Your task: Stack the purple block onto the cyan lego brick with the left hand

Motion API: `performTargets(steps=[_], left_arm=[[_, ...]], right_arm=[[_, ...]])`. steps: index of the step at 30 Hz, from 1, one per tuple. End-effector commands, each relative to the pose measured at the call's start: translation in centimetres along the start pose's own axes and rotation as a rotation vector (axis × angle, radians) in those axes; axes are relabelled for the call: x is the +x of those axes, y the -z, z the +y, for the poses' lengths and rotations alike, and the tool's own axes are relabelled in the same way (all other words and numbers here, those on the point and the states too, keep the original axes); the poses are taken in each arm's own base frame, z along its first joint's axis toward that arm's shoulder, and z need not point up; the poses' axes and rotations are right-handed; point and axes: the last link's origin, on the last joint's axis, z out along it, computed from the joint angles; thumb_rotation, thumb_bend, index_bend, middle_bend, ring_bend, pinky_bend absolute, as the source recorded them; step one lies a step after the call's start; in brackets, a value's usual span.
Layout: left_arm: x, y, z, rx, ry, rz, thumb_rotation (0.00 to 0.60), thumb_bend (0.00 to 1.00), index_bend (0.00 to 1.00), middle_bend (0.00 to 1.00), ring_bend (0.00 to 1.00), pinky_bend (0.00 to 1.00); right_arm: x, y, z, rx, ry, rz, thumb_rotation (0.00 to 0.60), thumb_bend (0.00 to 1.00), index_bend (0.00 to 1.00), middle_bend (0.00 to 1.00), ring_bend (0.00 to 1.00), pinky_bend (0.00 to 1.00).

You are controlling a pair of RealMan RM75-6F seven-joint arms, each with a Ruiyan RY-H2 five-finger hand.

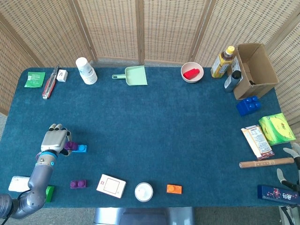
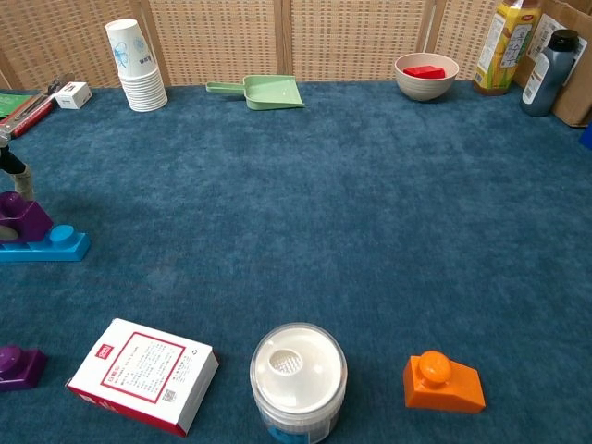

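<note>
The purple block [image 1: 71, 146] [image 2: 24, 216] sits on the left end of the cyan lego brick [image 1: 81, 149] [image 2: 54, 244], near the table's front left. My left hand [image 1: 55, 139] is right beside the block, on its left. In the chest view one finger [image 2: 12, 165] shows behind the block and another at the frame's edge in front of it, so the hand pinches the block. Most of that hand is cut off there. My right hand [image 1: 289, 180] lies at the front right corner, fingers apart and holding nothing.
A small purple brick [image 1: 78, 184], a green block [image 1: 47, 193], a white box [image 1: 111, 185], a white-lidded jar [image 1: 144, 191] and an orange brick [image 1: 174, 189] line the front edge. Paper cups [image 1: 86, 70], a green dustpan [image 1: 133, 75] and a bowl [image 1: 191, 72] stand at the back.
</note>
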Motion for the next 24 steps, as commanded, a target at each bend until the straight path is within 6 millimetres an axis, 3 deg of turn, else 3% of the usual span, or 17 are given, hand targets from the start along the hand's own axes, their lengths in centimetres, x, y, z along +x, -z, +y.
performTargets(steps=[1,24], left_arm=[[-0.06,-0.02,-0.02,0.001,-0.003,0.003,0.600,0.33,0.61,0.26,0.09,0.00],[-0.91,-0.35,-0.03,-0.004,-0.029,0.020,0.600,0.33,0.61,0.25,0.09,0.00]], right_arm=[[0.03,0.01,0.01,-0.001,0.000,0.001,0.600,0.37,0.20,0.09,0.00,0.03],[0.19,0.10,0.03,-0.003,0.001,0.006,0.600,0.37,0.19,0.09,0.00,0.03]])
